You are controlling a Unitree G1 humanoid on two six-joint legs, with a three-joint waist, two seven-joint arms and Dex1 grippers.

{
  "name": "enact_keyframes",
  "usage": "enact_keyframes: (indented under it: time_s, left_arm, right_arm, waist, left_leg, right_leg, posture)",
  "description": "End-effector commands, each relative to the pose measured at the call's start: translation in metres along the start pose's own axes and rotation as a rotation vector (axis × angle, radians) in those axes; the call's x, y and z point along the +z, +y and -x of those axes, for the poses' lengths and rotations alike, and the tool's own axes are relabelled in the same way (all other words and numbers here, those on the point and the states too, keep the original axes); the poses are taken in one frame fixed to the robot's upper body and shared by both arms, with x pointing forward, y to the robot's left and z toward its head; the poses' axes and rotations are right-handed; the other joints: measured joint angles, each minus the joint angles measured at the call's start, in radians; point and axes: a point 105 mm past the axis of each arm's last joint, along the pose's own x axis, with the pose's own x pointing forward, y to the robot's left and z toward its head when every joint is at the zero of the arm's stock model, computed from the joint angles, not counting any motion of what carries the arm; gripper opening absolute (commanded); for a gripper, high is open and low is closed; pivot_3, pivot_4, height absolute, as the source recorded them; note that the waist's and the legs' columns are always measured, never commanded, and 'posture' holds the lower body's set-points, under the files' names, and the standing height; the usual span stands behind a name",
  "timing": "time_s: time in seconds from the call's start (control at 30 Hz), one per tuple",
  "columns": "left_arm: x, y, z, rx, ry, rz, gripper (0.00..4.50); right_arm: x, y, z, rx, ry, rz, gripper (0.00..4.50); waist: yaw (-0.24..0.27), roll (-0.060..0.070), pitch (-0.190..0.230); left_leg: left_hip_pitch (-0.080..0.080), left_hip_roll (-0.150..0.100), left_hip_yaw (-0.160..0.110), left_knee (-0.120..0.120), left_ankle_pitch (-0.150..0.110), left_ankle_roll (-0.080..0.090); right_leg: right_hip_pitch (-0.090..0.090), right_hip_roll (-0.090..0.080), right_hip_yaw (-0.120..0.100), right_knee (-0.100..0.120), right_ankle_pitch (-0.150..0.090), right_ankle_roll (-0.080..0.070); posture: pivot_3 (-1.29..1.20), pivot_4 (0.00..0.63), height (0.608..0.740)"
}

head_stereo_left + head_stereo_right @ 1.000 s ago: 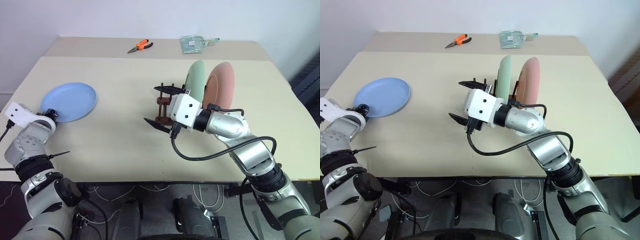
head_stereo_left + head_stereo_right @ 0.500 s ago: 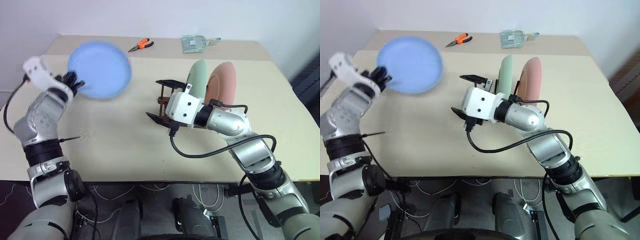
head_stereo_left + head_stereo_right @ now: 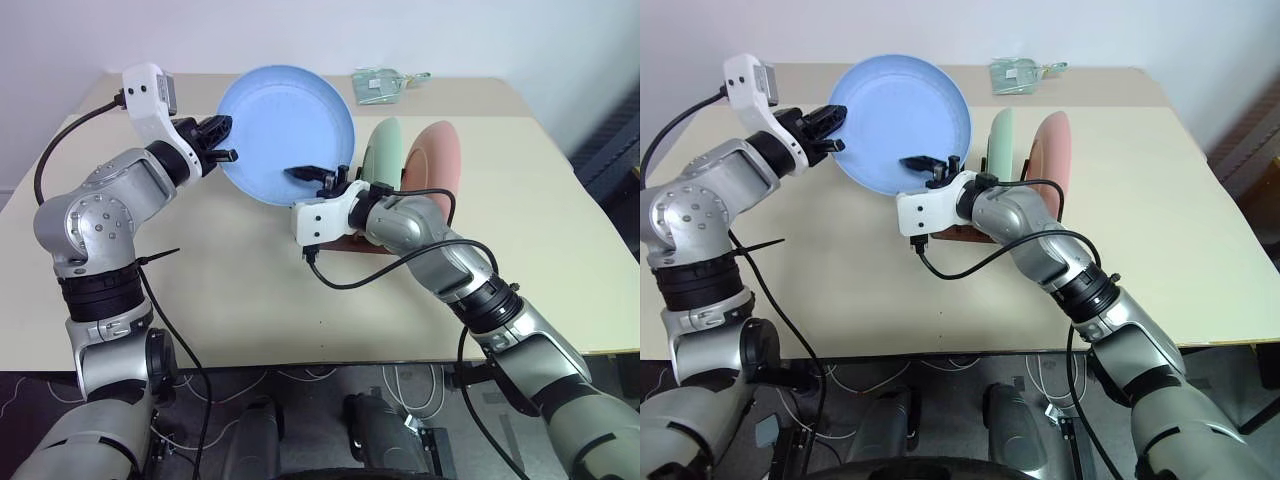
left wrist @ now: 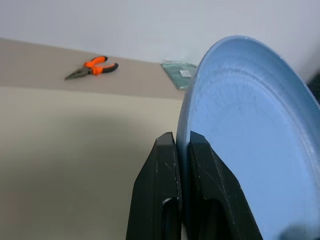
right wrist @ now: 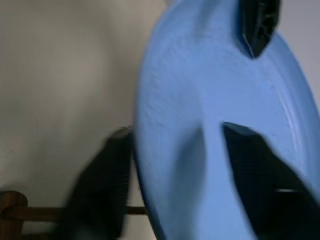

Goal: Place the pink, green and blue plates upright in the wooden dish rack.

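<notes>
The blue plate (image 3: 285, 125) hangs upright above the table, just left of the wooden dish rack (image 3: 952, 234). My left gripper (image 3: 228, 140) is shut on its left rim, and the left wrist view shows both fingers (image 4: 165, 165) pinching the edge. My right gripper (image 3: 310, 180) reaches from the rack side, open, with one finger on each side of the plate's lower right rim (image 5: 150, 150). The green plate (image 3: 385, 155) and the pink plate (image 3: 440, 160) stand upright side by side in the rack, behind my right arm.
Orange pliers (image 4: 92, 67) and a clear packet (image 3: 380, 85) lie at the far edge of the beige table (image 3: 250, 290). A black cable loops from my right wrist over the table in front of the rack.
My left arm has swung the blue plate up and right from the table's left side to beside the rack, turning it upright. My right gripper has rolled, reached the plate's rim and narrowed its fingers.
</notes>
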Motion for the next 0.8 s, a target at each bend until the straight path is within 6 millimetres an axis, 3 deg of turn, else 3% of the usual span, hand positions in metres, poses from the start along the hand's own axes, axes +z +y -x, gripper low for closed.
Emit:
enact_keyframes:
  time_s: [0.03, 0.07, 0.1, 0.13, 0.27, 0.33, 0.4, 0.5, 0.6, 0.67, 0.73, 0.8]
  left_arm:
    - [0.018, -0.009, 0.005, -0.032, -0.064, -0.005, 0.00]
    - [0.018, -0.010, 0.005, -0.038, -0.068, 0.007, 0.00]
    - [0.019, -0.011, 0.005, -0.051, -0.076, 0.017, 0.00]
    - [0.021, -0.014, 0.005, -0.074, -0.094, 0.039, 0.33]
    - [0.043, -0.015, 0.006, -0.065, -0.235, 0.018, 2.00]
    - [0.082, 0.006, 0.016, 0.036, -0.444, 0.045, 3.09]
    - [0.106, 0.026, 0.029, 0.119, -0.581, 0.079, 3.09]
    - [0.121, 0.058, 0.045, 0.290, -0.678, -0.011, 3.09]
    - [0.101, 0.087, 0.051, 0.423, -0.595, -0.283, 3.09]
    - [0.072, 0.096, 0.045, 0.408, -0.495, -0.359, 3.09]
    - [0.013, 0.098, 0.031, 0.341, -0.319, -0.488, 3.09]
    - [-0.030, 0.087, 0.022, 0.244, -0.208, -0.591, 3.09]
  right_arm:
    - [0.008, -0.011, 0.000, -0.039, -0.029, 0.045, 0.56]
    - [0.009, -0.011, 0.000, -0.041, -0.031, 0.049, 0.03]
    - [0.009, -0.011, 0.000, -0.041, -0.032, 0.053, 0.03]
    - [0.010, -0.011, -0.001, -0.042, -0.034, 0.058, 0.00]
    - [0.013, -0.010, -0.002, -0.060, -0.034, 0.088, 0.00]
    - [0.013, -0.010, -0.002, -0.081, -0.022, 0.092, 0.00]
    - [0.012, -0.012, -0.001, -0.101, -0.013, 0.091, 0.00]
    - [0.014, -0.017, 0.002, -0.156, -0.020, 0.062, 0.00]
    - [0.031, -0.044, 0.012, -0.328, -0.109, -0.160, 0.00]
    - [0.046, -0.059, 0.022, -0.408, -0.206, -0.315, 0.00]
    - [0.067, -0.068, 0.035, -0.465, -0.365, -0.621, 0.00]
    - [0.078, -0.070, 0.043, -0.480, -0.458, -0.836, 0.00]
  waist:
    - [0.000, 0.000, 0.000]
    - [0.000, 0.000, 0.000]
    - [0.000, 0.000, 0.000]
    - [0.000, 0.000, 0.000]
    - [0.002, 0.000, 0.000]
    - [0.002, 0.000, 0.000]
    - [0.001, 0.000, 0.000]
    - [-0.003, 0.000, 0.000]
    - [-0.003, 0.000, 0.000]
    - [0.001, 0.000, 0.000]
    - [0.007, 0.000, 0.000]
    - [0.016, -0.001, -0.001]
  left_leg:
    - [0.000, 0.000, 0.000, 0.000, 0.000, 0.000]
    - [0.000, 0.000, 0.000, 0.000, 0.000, 0.000]
    - [0.000, 0.000, 0.000, 0.000, 0.000, 0.000]
    - [0.000, 0.000, 0.000, 0.000, 0.000, 0.000]
    - [0.000, 0.000, -0.001, 0.000, 0.001, -0.001]
    - [0.000, 0.000, -0.001, 0.000, 0.001, -0.002]
    - [0.000, 0.000, -0.001, 0.000, 0.001, -0.002]
    - [0.001, 0.000, 0.000, -0.002, 0.001, -0.002]
    - [0.007, 0.000, 0.001, -0.009, 0.002, -0.004]
    - [0.008, 0.000, 0.001, -0.013, 0.005, -0.007]
    - [0.008, 0.000, 0.000, -0.014, 0.005, -0.008]
    - [0.007, 0.000, 0.000, -0.013, 0.005, -0.008]
  right_leg:
    - [0.000, 0.000, 0.000, 0.000, 0.000, 0.000]
    - [0.000, 0.000, 0.000, 0.000, 0.000, 0.000]
    - [0.000, 0.000, 0.000, 0.000, 0.000, 0.000]
    - [0.000, 0.000, 0.000, 0.000, 0.000, 0.000]
    - [0.000, 0.000, 0.000, 0.000, 0.000, 0.000]
    - [0.000, 0.000, 0.000, 0.000, 0.000, 0.000]
    - [0.000, 0.000, -0.001, 0.000, 0.000, 0.000]
    - [0.000, 0.000, 0.000, 0.000, 0.000, 0.000]
    - [0.001, 0.000, 0.001, 0.000, 0.000, 0.000]
    - [0.001, 0.001, 0.000, 0.001, 0.000, 0.000]
    - [0.001, 0.000, -0.001, 0.001, 0.000, 0.000]
    - [0.002, -0.001, -0.001, 0.001, 0.000, 0.000]
  posture:
    - [0.00, 0.150, 0.732]
    - [0.00, 0.150, 0.732]
    - [0.00, 0.150, 0.732]
    - [0.00, 0.150, 0.732]
    - [0.00, 0.150, 0.732]
    - [0.00, 0.150, 0.732]
    - [0.00, 0.150, 0.732]
    - [0.00, 0.150, 0.732]
    - [0.00, 0.150, 0.732]
    - [0.00, 0.150, 0.732]
    - [0.00, 0.150, 0.732]
    - [0.00, 0.150, 0.732]
